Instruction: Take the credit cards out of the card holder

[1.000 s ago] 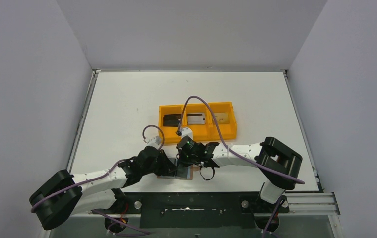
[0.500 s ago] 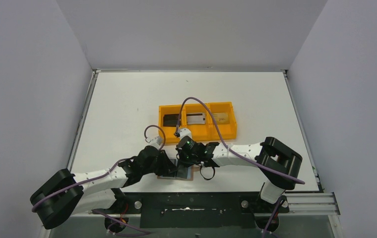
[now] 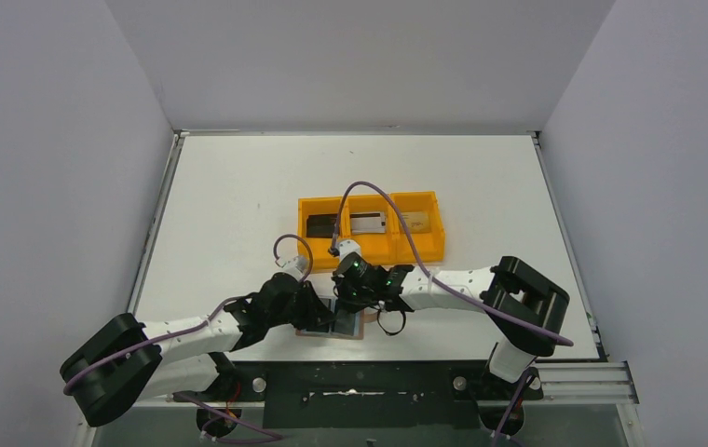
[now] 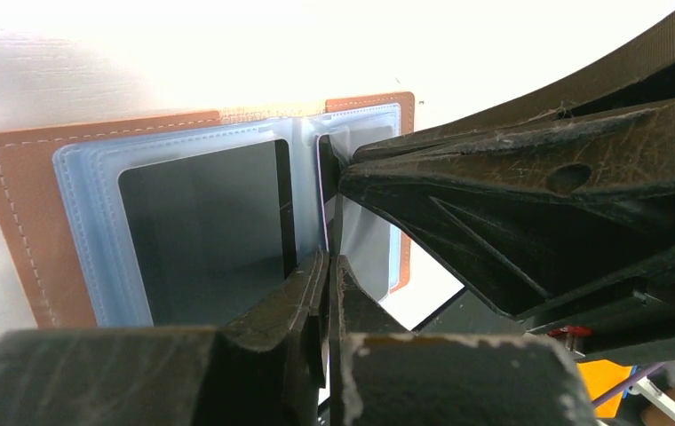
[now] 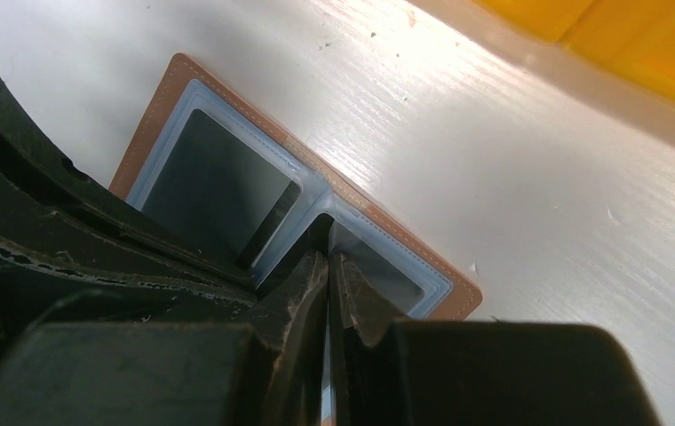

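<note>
The card holder [image 3: 336, 323] lies open on the table [image 3: 238, 186], close to its near edge, with both arms crowded over its fold. The left gripper [image 4: 325, 284] has its fingers pressed together with only a slit between them, and the right gripper [image 5: 328, 275] is pinched just as tight. Both tips meet a clear leaf that stands up at the spine, but we cannot tell whether either one actually nips it.

In the orange tray [image 3: 370, 253] beyond, a black card [image 3: 320, 226], a silvery card [image 3: 367, 223] and a gold-tan card [image 3: 414, 222] each sit in their own compartment. So we judge the task only partly done. The dark panel [image 4: 201, 231] in the left pocket may be another card or just empty lining.

The risks come from the crowding. The grippers are almost touching, so a sideways move could knock one into the other. The holder is light and nothing pins it flat, so a pull on the leaf could lift the whole thing, drag it toward the edge, or crease the plastic.
</note>
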Tool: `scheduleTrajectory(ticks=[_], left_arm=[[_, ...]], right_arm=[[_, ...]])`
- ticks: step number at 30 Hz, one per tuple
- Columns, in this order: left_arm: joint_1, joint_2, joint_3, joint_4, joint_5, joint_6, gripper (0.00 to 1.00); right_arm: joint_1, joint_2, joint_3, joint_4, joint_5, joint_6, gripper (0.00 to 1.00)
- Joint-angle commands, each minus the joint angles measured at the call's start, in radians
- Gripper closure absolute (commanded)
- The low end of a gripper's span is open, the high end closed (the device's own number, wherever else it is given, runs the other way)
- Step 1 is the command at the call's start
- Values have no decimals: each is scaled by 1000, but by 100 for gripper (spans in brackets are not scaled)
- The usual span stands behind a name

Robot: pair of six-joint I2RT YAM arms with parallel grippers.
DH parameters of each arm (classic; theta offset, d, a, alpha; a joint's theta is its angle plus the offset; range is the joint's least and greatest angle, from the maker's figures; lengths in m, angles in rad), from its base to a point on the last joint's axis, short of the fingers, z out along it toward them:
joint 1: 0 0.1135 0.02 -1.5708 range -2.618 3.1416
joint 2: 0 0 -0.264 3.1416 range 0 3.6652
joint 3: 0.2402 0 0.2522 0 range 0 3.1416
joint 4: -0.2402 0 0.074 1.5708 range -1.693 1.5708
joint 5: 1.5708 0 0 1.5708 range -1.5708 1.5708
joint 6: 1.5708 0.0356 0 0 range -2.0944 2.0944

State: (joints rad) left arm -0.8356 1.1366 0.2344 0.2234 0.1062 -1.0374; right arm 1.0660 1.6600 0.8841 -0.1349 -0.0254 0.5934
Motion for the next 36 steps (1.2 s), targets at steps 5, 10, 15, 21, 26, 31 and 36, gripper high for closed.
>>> scheduleTrajectory(ticks=[5,10,15,21,26,31,36], left_arm=[[12,3,31,126,23,11,91],[15,15,31,156,46,10,92],[23,23,30,155,48,9,99],[29,15,29,155,43,13,100],[32,-42,34,61,-20,25,100],[36,-94,48,-14,-36,54,100],[38,-115,67,-83,-63,74,100]], right_arm=[[-3,-41,-15,43,-70,-21,97],[-7,-40,-23,48,-71,-12,97],[-9,-50,-36,62,-80,-11,97],[-19,-70,-43,59,-76,-7,98],[-35,-96,-47,36,-62,-16,97],[-44,-101,-50,36,-82,-32,96],[-42,-89,-47,43,-97,-39,96]])
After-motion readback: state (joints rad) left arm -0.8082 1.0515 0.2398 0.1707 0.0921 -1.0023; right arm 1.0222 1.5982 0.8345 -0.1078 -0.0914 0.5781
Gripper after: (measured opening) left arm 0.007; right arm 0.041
